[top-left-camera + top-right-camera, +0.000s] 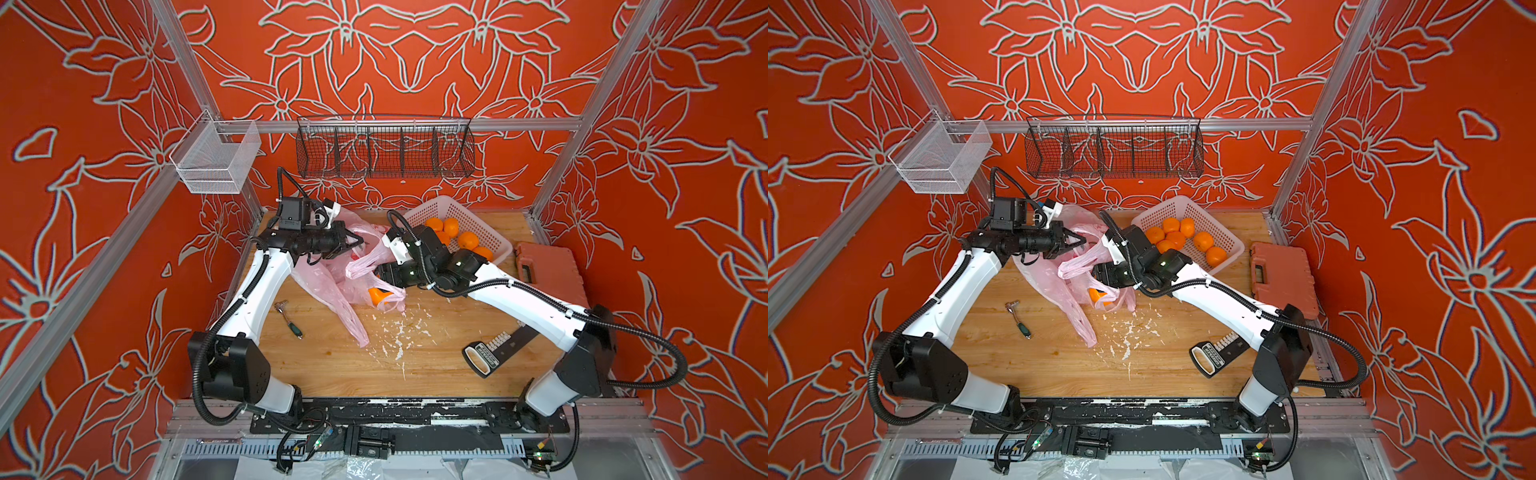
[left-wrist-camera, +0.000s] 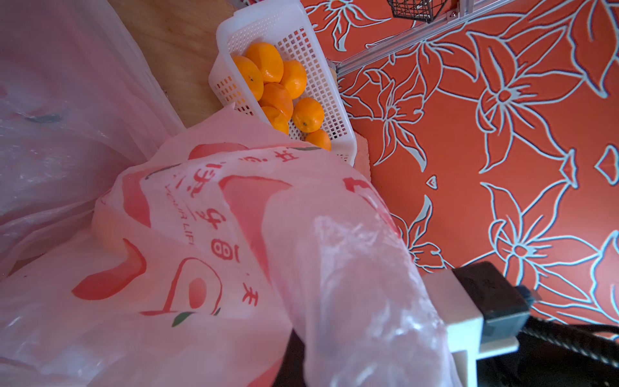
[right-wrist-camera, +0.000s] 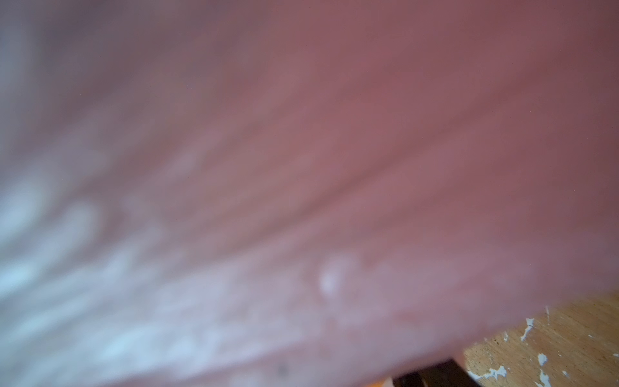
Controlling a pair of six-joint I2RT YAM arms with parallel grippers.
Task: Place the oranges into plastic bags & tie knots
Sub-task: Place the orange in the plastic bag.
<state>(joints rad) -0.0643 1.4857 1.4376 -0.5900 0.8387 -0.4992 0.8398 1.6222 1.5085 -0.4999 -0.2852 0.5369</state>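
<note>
Several oranges [image 1: 467,240] [image 1: 1202,241] [image 2: 278,97] lie in the pale perforated basket [image 1: 457,208] at the back right. A pink plastic bag with red peach prints [image 1: 328,282] [image 1: 1054,282] [image 2: 201,234] lies crumpled mid-table with one orange [image 1: 377,296] [image 1: 1096,295] inside. My left gripper [image 1: 358,242] [image 1: 1080,242] is shut on the bag's raised upper edge. My right gripper [image 1: 384,289] [image 1: 1104,286] reaches into the bag's mouth beside that orange; plastic hides its jaws. The right wrist view shows mostly blurred pink film [image 3: 301,167]. No knots show.
A paler plastic sheet [image 2: 50,100] lies behind the printed bag. On the wooden table are an orange tool case [image 1: 548,270], a small ratchet tool [image 1: 289,318], a black brush-like tool [image 1: 486,359] and white flakes [image 1: 399,332]. Wire baskets [image 1: 384,149] hang on the back rail.
</note>
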